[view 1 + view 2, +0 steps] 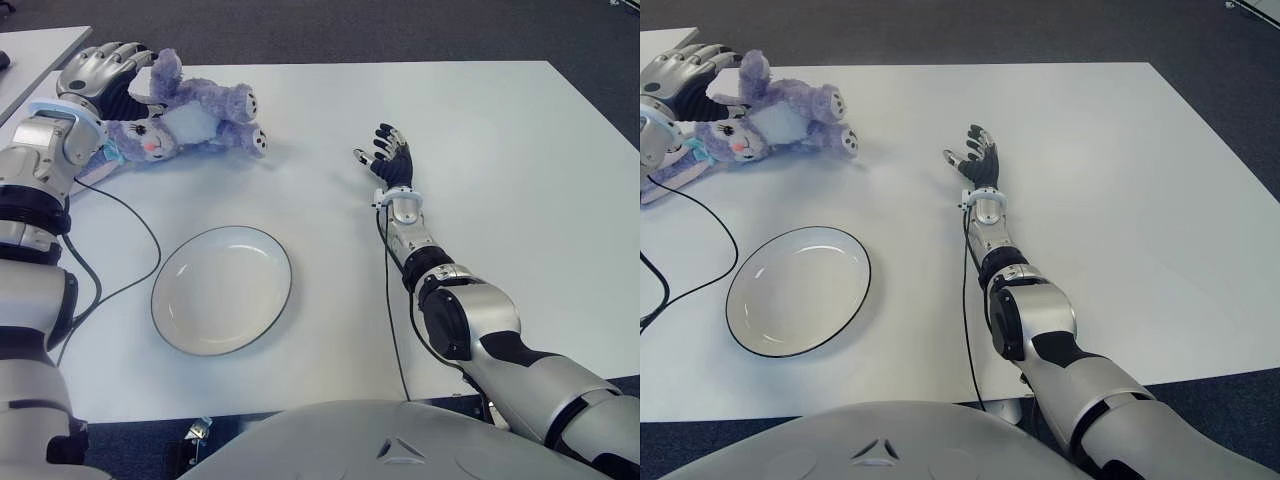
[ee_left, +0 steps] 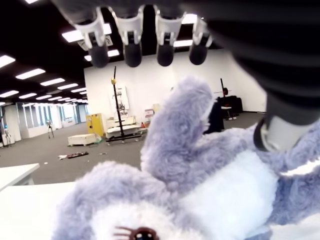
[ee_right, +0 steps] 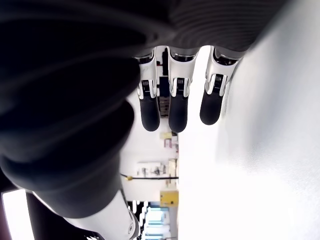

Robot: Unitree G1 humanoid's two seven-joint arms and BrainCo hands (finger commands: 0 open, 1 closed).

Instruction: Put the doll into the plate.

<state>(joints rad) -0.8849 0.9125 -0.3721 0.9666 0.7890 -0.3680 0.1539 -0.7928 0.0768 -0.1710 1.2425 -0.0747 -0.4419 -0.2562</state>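
A purple stuffed doll point(image 1: 190, 120) lies on its side at the far left of the white surface point(image 1: 500, 180). The left hand point(image 1: 100, 75) sits just behind the doll's head, its fingers point(image 2: 132, 47) spread and arched over the plush without closing on it. The white plate point(image 1: 222, 290) with a dark rim lies nearer, well apart from the doll. To the right of both, the right hand point(image 1: 388, 158) is turned on edge, its fingers point(image 3: 178, 107) loosely extended and holding nothing.
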